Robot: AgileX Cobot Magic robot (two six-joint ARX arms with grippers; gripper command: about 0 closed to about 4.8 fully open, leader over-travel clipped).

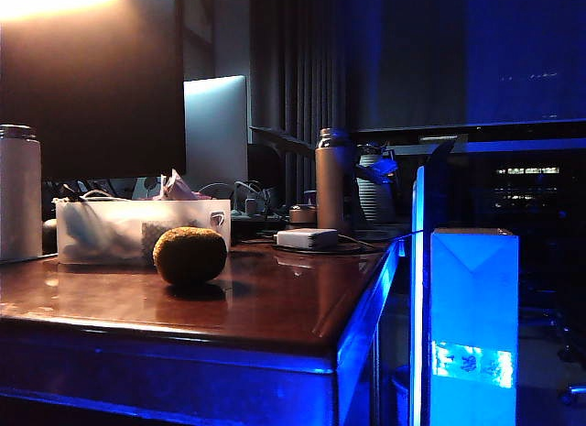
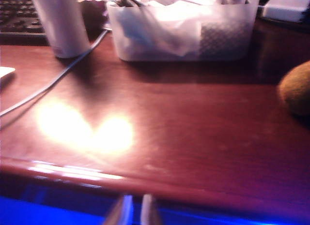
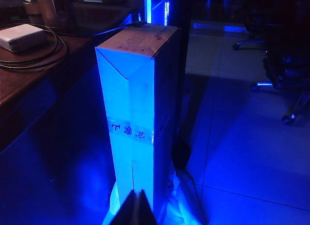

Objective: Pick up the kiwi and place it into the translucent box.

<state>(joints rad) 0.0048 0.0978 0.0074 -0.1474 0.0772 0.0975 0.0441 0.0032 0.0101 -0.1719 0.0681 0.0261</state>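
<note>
The kiwi point(image 1: 189, 255) lies on the dark red table point(image 1: 275, 307), just in front of the box point(image 1: 137, 231) and near its handle end; whether the two touch is hard to tell in the dim light. In the left wrist view the kiwi point(image 2: 296, 92) shows only at the frame's edge, blurred, apart from the box point(image 2: 181, 29), which is stuffed with white paper or plastic and other clutter showing through its frosted wall. A tall white cylinder point(image 1: 18, 192) stands at the box's other end, and a thin cable point(image 2: 58, 80) runs across the table beside it. A white adapter point(image 1: 307, 238) rests further back on the table. The left hand point(image 2: 131, 213) hangs off the table's front edge, well short of the kiwi, holding nothing; its fingertips point(image 2: 122, 211) stand close with only a narrow slit between them, though just their ends are in view. The right hand point(image 3: 137, 205) is off to the side of the table, over the blue-lit floor point(image 3: 242, 147), pointing at a tall carton point(image 3: 138, 104); its tips are pressed together on nothing.
</note>
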